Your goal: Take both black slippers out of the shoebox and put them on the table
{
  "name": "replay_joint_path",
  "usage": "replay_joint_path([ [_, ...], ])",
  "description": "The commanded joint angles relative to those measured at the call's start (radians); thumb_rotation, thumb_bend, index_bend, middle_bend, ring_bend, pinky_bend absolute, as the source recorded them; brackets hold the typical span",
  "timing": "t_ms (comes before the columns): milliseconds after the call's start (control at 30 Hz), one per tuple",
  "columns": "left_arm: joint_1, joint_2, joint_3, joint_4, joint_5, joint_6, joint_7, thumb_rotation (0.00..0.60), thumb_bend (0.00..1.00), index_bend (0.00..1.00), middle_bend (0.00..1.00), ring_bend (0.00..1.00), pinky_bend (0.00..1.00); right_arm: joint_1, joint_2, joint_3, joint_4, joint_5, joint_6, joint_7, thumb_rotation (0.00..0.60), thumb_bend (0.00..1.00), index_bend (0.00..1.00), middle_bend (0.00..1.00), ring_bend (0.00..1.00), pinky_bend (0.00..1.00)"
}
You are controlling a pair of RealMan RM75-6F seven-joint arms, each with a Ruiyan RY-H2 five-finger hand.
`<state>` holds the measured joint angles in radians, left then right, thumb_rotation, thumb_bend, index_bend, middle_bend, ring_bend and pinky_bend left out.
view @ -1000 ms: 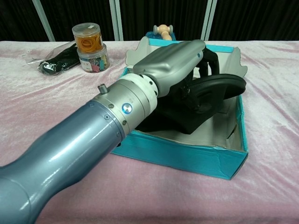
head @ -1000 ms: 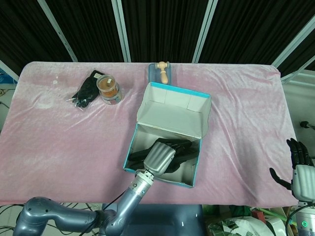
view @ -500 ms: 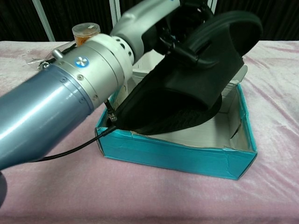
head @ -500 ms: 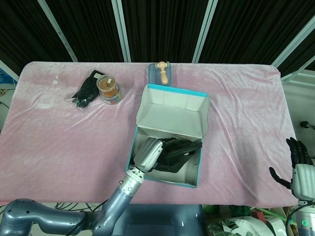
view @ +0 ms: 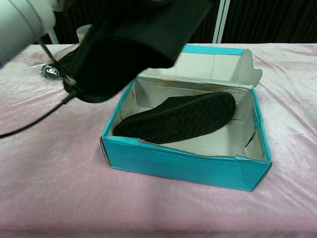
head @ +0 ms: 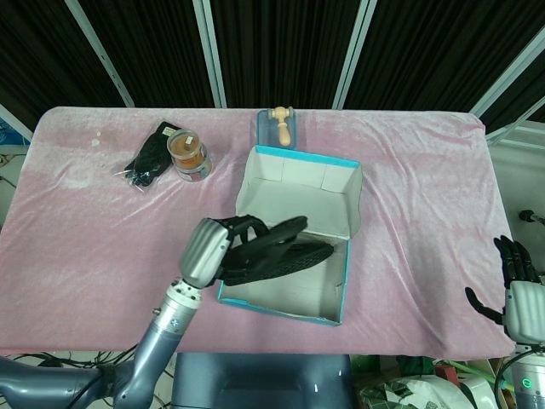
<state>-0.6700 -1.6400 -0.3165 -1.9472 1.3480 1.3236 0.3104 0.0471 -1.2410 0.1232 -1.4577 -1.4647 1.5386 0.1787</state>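
Observation:
My left hand (head: 207,252) grips one black slipper (head: 274,250) and holds it in the air over the left side of the teal shoebox (head: 349,256). From the chest view this slipper (view: 133,44) hangs high at the upper left, above the box's left wall. The second black slipper (view: 183,119) lies sole up inside the shoebox (view: 183,166), running diagonally across its floor. In the head view the lifted slipper mostly hides it. Far off at the table's lower right corner, my right hand (head: 515,290) holds nothing, with its fingers spread.
A wooden mallet (head: 280,124) lies just behind the box's raised lid. Stacked clear jars (head: 188,154) and a black bagged item (head: 148,158) sit at the back left. Pink cloth (head: 94,230) covers the table on both sides of the box.
My left hand has lifted one slipper up out of the box and carried it left. The other slipper stays in the box. The right hand has not moved.

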Motion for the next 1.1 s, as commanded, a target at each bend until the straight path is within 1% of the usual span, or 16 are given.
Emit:
replay_joint_path([
  [33, 0.094, 0.175, 0.011, -0.056, -0.078, 0.069, 0.171, 0.6, 0.32, 0.47, 0.59, 0.58, 0.75, 0.005, -0.003, 0.001, 0.005, 0.001, -0.007, 0.004, 0.6, 0.17, 0.08, 0.05, 0.01, 0.22],
  [167, 0.125, 0.26, 0.011, -0.008, -0.198, 0.074, 0.281, 0.6, 0.32, 0.48, 0.6, 0.58, 0.74, 0.014, -0.009, 0.002, 0.01, 0.001, -0.019, 0.005, 0.6, 0.17, 0.08, 0.05, 0.01, 0.22],
  [267, 0.113, 0.272, 0.016, 0.061, -0.296, 0.05, 0.376, 0.6, 0.32, 0.48, 0.59, 0.58, 0.72, 0.02, -0.009, 0.004, 0.006, -0.003, -0.021, 0.001, 0.6, 0.17, 0.08, 0.05, 0.01, 0.22],
  [367, 0.085, 0.251, 0.011, 0.142, -0.388, 0.027, 0.451, 0.6, 0.32, 0.48, 0.59, 0.58, 0.71, 0.022, -0.008, 0.004, 0.002, -0.008, -0.019, -0.001, 0.6, 0.17, 0.08, 0.05, 0.01, 0.22],
  [400, 0.073, 0.235, 0.007, 0.184, -0.425, 0.014, 0.467, 0.6, 0.32, 0.48, 0.59, 0.58, 0.71, 0.021, -0.007, 0.004, 0.001, -0.007, -0.018, -0.002, 0.6, 0.17, 0.08, 0.05, 0.01, 0.22],
  [433, 0.052, 0.206, 0.006, 0.263, -0.485, -0.02, 0.492, 0.6, 0.32, 0.48, 0.59, 0.57, 0.7, 0.019, -0.006, 0.003, 0.001, -0.005, -0.018, -0.001, 0.6, 0.17, 0.08, 0.05, 0.01, 0.22],
  [500, 0.026, 0.169, -0.004, 0.329, -0.513, -0.033, 0.503, 0.6, 0.32, 0.48, 0.59, 0.57, 0.7, 0.018, -0.005, 0.002, 0.0, -0.002, -0.019, -0.002, 0.6, 0.17, 0.08, 0.05, 0.01, 0.22],
  [600, 0.002, 0.123, -0.005, 0.41, -0.515, -0.043, 0.49, 0.6, 0.31, 0.48, 0.59, 0.57, 0.7, 0.016, -0.003, 0.001, -0.002, -0.002, -0.017, -0.003, 0.6, 0.17, 0.08, 0.05, 0.01, 0.22],
  [667, -0.008, 0.098, -0.002, 0.448, -0.516, -0.048, 0.482, 0.6, 0.24, 0.42, 0.52, 0.49, 0.67, 0.015, -0.003, 0.001, -0.004, -0.002, -0.012, -0.005, 0.6, 0.17, 0.08, 0.05, 0.01, 0.22],
  [700, -0.011, 0.089, -0.002, 0.456, -0.523, -0.051, 0.482, 0.6, 0.15, 0.33, 0.41, 0.38, 0.59, 0.013, -0.002, 0.001, -0.005, -0.002, -0.011, -0.006, 0.6, 0.17, 0.08, 0.05, 0.01, 0.22],
  [733, -0.013, 0.085, 0.0, 0.455, -0.532, -0.057, 0.482, 0.6, 0.06, 0.21, 0.27, 0.23, 0.47, 0.012, -0.001, -0.001, -0.006, -0.002, -0.01, -0.006, 0.6, 0.17, 0.08, 0.05, 0.01, 0.22],
  [767, -0.014, 0.085, -0.001, 0.443, -0.542, -0.065, 0.48, 0.6, 0.01, 0.11, 0.15, 0.1, 0.32, 0.01, 0.0, -0.002, -0.007, -0.002, -0.009, -0.007, 0.6, 0.17, 0.08, 0.05, 0.01, 0.22],
  [833, -0.012, 0.094, -0.003, 0.409, -0.536, -0.07, 0.457, 0.6, 0.0, 0.04, 0.08, 0.0, 0.17, 0.007, 0.002, -0.003, -0.009, -0.001, -0.006, -0.01, 0.6, 0.17, 0.08, 0.05, 0.01, 0.22],
  [933, 0.005, 0.118, 0.008, 0.336, -0.441, -0.042, 0.381, 0.6, 0.0, 0.04, 0.09, 0.0, 0.15, 0.003, 0.007, -0.004, -0.013, 0.002, -0.003, -0.013, 0.6, 0.17, 0.08, 0.05, 0.01, 0.22],
  [1000, 0.021, 0.137, 0.021, 0.28, -0.371, -0.008, 0.346, 0.6, 0.0, 0.06, 0.12, 0.03, 0.18, 0.002, 0.008, -0.003, -0.014, 0.004, -0.002, -0.012, 0.6, 0.17, 0.08, 0.05, 0.01, 0.22],
  [1100, 0.041, 0.165, 0.03, 0.191, -0.296, 0.025, 0.291, 0.6, 0.0, 0.14, 0.18, 0.11, 0.26, 0.002, 0.008, -0.003, -0.016, 0.004, -0.003, -0.011, 0.6, 0.17, 0.08, 0.05, 0.01, 0.22],
])
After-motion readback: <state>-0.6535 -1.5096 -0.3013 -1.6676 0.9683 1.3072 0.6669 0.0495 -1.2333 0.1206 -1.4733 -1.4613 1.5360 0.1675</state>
